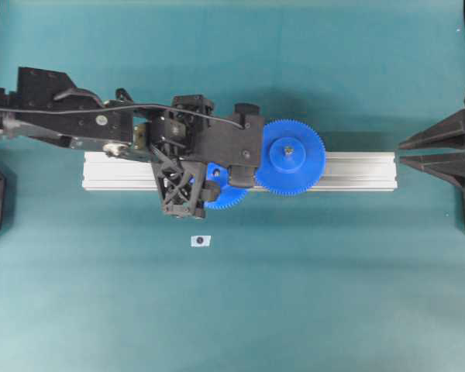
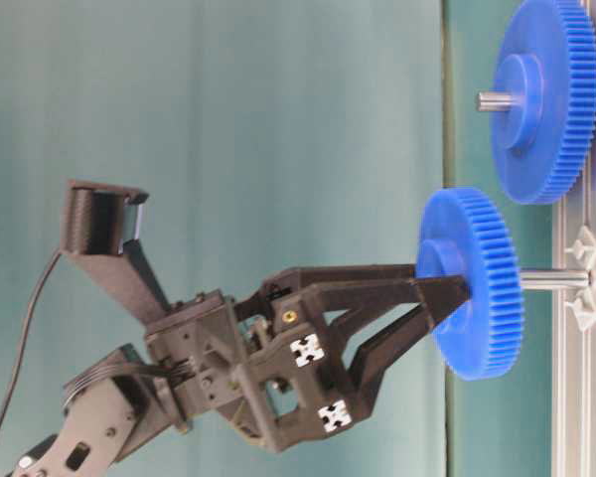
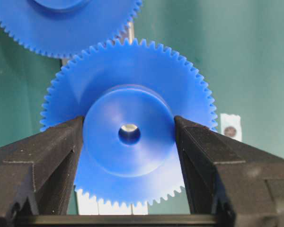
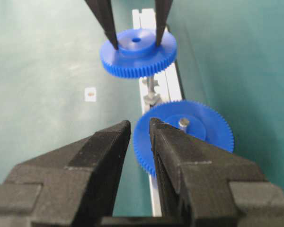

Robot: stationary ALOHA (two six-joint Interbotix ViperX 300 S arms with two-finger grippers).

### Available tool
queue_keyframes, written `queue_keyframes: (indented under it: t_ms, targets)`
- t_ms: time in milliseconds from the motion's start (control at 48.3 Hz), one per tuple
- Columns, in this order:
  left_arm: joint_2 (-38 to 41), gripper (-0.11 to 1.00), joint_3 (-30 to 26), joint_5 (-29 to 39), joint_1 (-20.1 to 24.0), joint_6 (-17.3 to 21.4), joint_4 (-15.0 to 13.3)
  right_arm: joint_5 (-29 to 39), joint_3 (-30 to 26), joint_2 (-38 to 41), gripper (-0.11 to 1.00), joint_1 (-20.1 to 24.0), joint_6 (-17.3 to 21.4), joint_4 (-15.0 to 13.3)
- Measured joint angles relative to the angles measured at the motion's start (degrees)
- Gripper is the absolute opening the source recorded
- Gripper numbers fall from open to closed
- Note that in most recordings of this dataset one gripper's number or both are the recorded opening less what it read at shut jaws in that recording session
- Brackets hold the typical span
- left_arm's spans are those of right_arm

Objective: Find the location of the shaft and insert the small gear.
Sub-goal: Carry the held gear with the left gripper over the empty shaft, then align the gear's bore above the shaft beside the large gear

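tabletop (image 1: 333, 294): green, carried everything; a small white tag (image 1: 201, 241) lay at 6 o'clock of the rail, well apart.
rail (image 1: 356, 172): aluminium extrusion running 9-to-3 across the overhead view; any knock to it would have shifted the shaft off line.
larger gear (image 1: 290, 157): already seated at 3 o'clock of the small one. Risk: teeth could clash instead of meshing and block the descent.
left gripper (image 3: 128, 135): clamped on the small gear's hub, one finger each side. Risk: a tilted hold would have jammed the bore.
small gear (image 2: 474, 283): partly threaded on the shaft, not yet down at the rail. Risk: an early release likely left it high or cocked.
right gripper (image 4: 139, 124): jaws narrowly apart, grasping nothing, parked at 3 o'clock, well clear.
shaft (image 2: 554, 280): pin showing below the gear; side load could have bent it.
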Motion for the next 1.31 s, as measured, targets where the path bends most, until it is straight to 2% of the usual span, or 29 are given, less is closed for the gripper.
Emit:
queue_keyframes:
  t_ms: [394,684,1305]
  targets:
    - [2.37,0.64,-0.35,-0.26,1.49,0.18,0.00,2.90,0.26,-0.44,0.37,-0.44,0.00,0.00]
    - [2.64,0.64,-0.53,-0.35,2.81,3.08,0.00,2.99,0.26,-1.49,0.37,-0.88,0.00,0.00]
    - [2.81,0.64,-0.53,1.49,3.43,1.93,0.09,3.08,0.26,-1.67,0.37,-1.05,0.00,0.00]
